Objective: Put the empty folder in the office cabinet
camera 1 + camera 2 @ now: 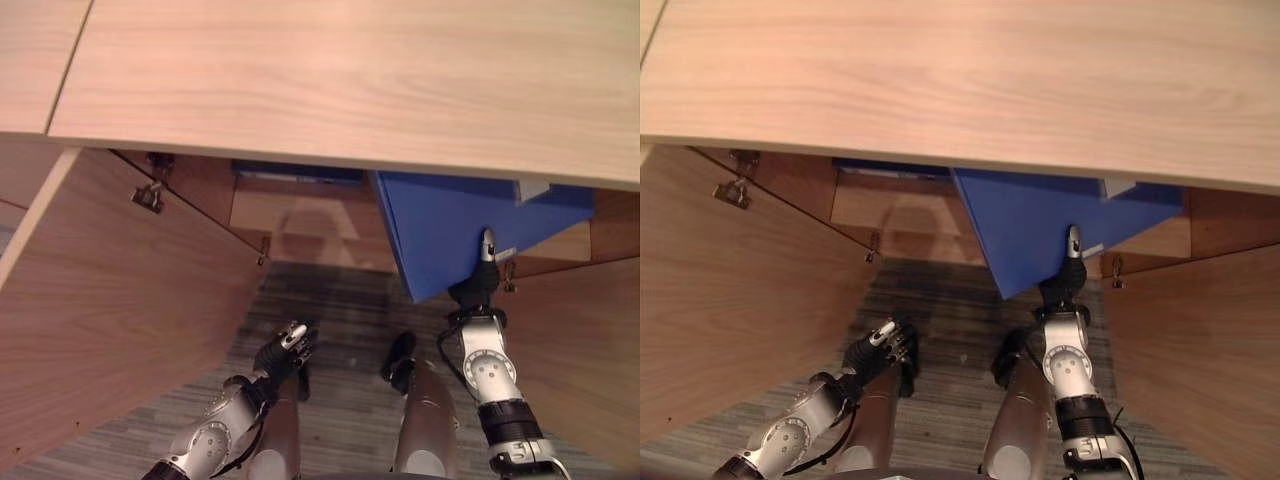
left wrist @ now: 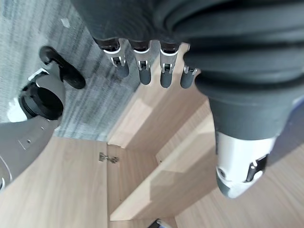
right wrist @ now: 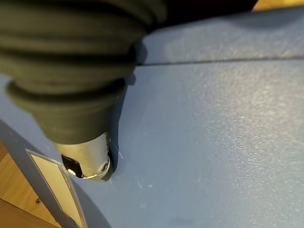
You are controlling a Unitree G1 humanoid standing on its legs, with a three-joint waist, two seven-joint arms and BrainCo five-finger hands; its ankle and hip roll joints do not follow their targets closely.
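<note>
My right hand [image 1: 482, 272] grips the blue folder [image 1: 460, 230]; thumb on its face, fingers hidden. Folder is tilted, upper part already under the counter [image 1: 350, 80], inside the open cabinet [image 1: 300, 215], near corner jutting past the front edge. Left hand [image 1: 288, 345] hangs low over the floor, fingers relaxed, empty. Step: insertion, partway. Next, I judge: push deeper, level it onto the shelf, then let go.

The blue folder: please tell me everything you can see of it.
The folder is plain blue with a slightly grainy, board-like surface and a pale label pocket on its broad face. It leans tilted, its top hidden under the wooden cabinet top, its lower corner out over the carpet. The right hand grips it, thumb against its face.
</note>
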